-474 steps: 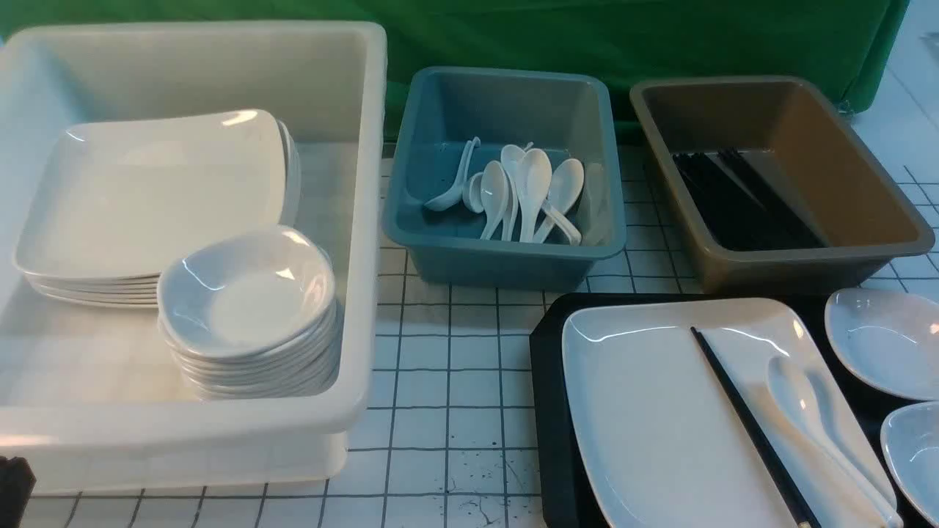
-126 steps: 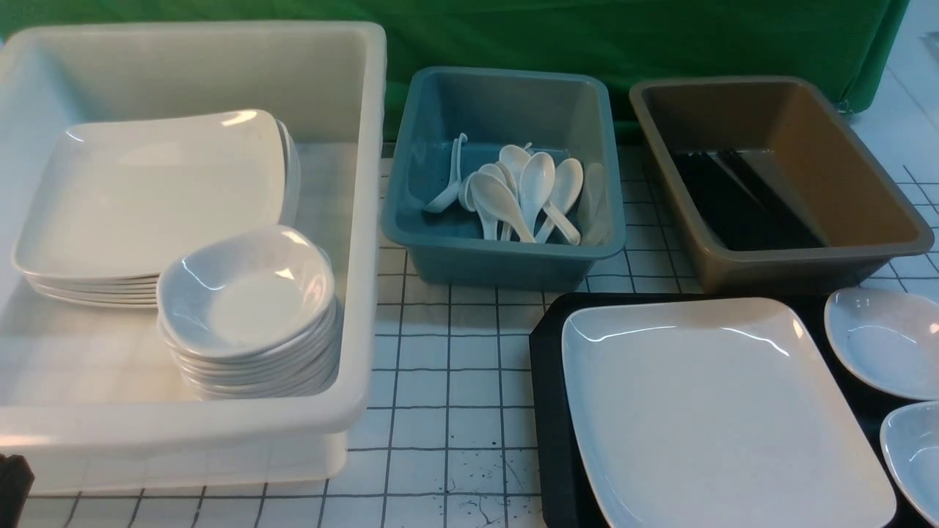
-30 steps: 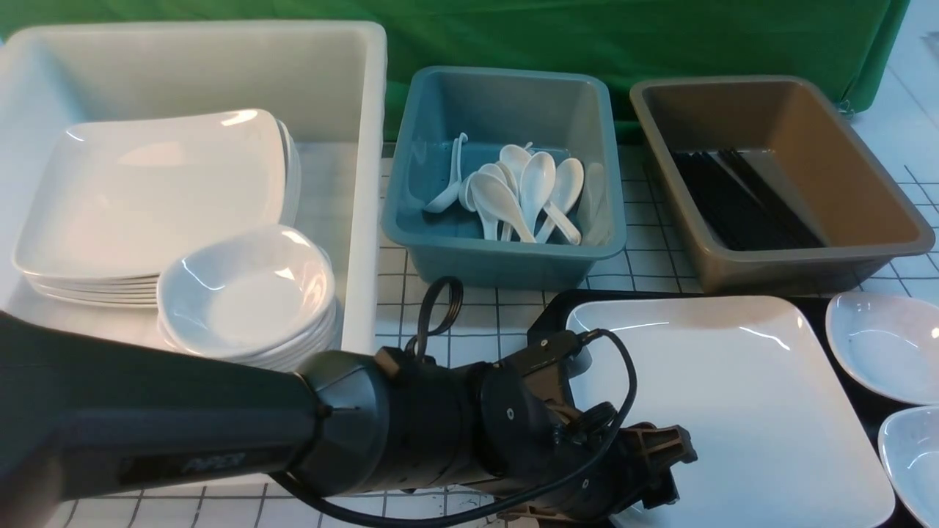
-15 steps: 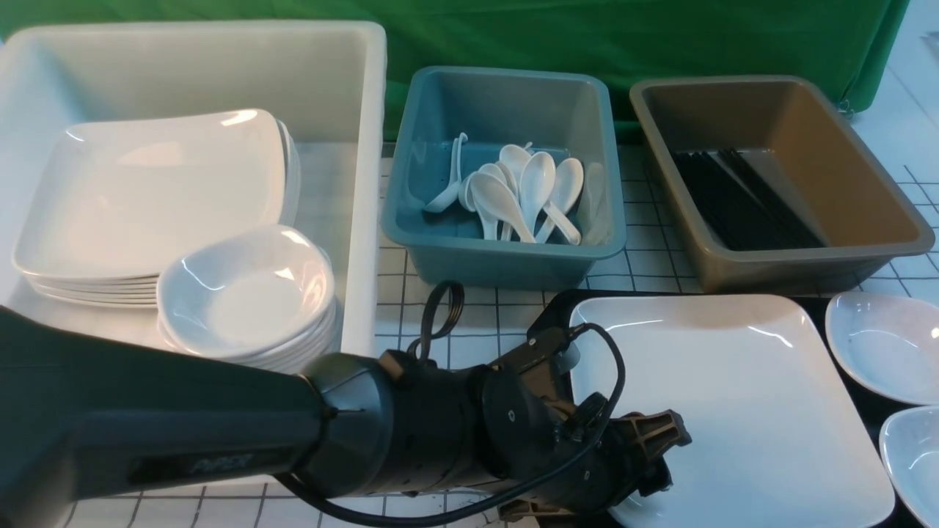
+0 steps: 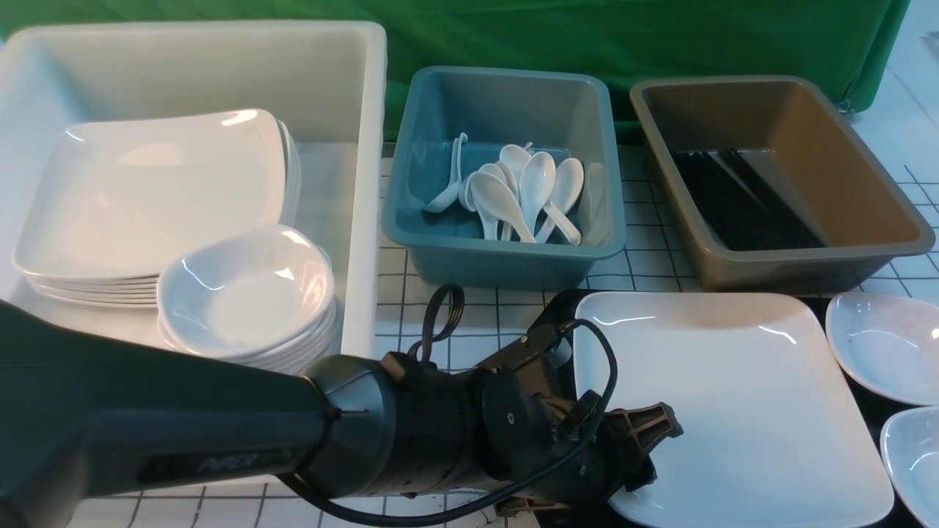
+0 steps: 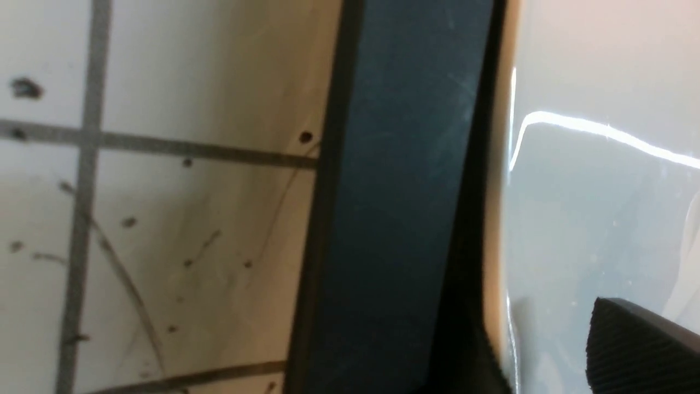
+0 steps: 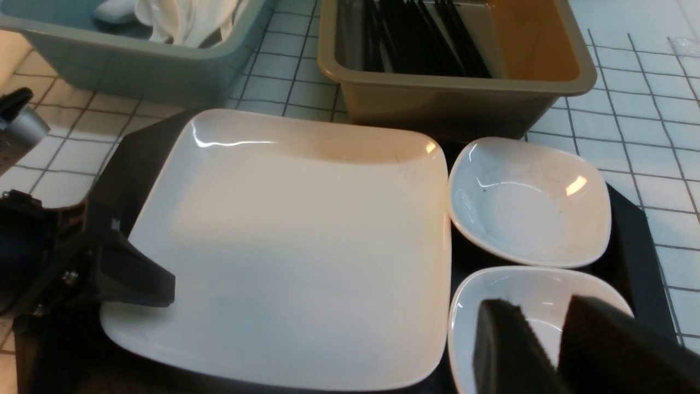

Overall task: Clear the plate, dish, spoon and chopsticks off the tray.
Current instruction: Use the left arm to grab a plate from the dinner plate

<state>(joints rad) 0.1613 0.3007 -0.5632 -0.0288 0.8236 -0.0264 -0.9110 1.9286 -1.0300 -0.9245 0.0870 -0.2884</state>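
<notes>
The big black smooth plastic tray (image 7: 637, 230) sits on the white squared tabletop (image 5: 645, 265). On it lies the shiny white square plate (image 5: 726, 396) with round corners. The left tool (image 5: 653, 455) reaches around its rim; I cannot tell if it pinches. The right tool (image 7: 547, 323) is a little apart, empty.

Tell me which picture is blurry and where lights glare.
Left wrist view: softest, the black plastic tray rim smeared and bluish, a bright streak on the large glossy white squarish plate; front view: sharper, thin highlights on that plate's far rim; right wrist view: clear, a glare spot on the farther small white dish.
</notes>
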